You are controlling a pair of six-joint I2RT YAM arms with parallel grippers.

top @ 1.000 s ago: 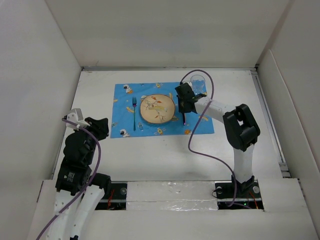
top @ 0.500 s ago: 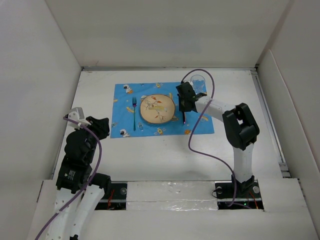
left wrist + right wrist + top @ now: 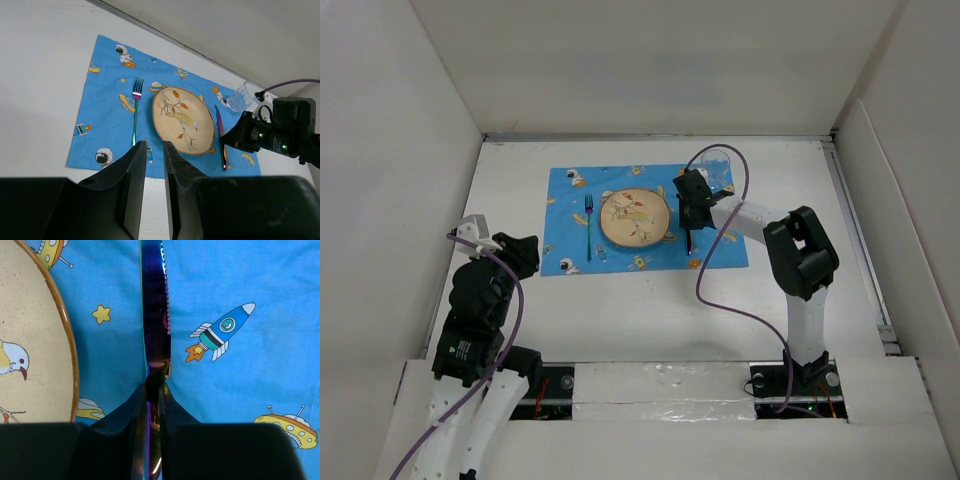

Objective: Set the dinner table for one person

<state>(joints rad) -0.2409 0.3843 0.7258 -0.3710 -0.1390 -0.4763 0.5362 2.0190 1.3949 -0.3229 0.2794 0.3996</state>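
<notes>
Tabletop point(image 3: 620, 300): large plain white matte surface with white walls on the left, far and right sides. Both arm bases sit at its near edge.
Placemat point(image 3: 565, 215): blue cloth printed with astronauts, rockets and planets. It lies flat on the far middle of the tabletop.
Plate point(image 3: 634, 218): round, tan, with a bird and branch pattern and a brown rim. It sits at the middle of the placemat.
Fork point(image 3: 588, 225): iridescent, lying on the placemat just left of the plate and apart from it, tines pointing far.
Knife point(image 3: 155, 300): iridescent purple, lying on the placemat just right of the plate. A strip of blue cloth shows between it and the rim. The blade points far and the serrated edge faces right, away from the plate.
Glass point(image 3: 717, 160): clear tumbler, upright at the far right corner of the placemat. Whether it stands on cloth or on bare tabletop cannot be told.
Right tool point(image 3: 153, 390): low over the right part of the placemat, both fingers pressed against the knife handle, one on each side.
Left tool point(image 3: 154, 150): raised over the near left of the tabletop, well apart from the placemat. Its fingers stand at a narrow gap with nothing between them.
Cables: a purple lead loops along each arm.
</notes>
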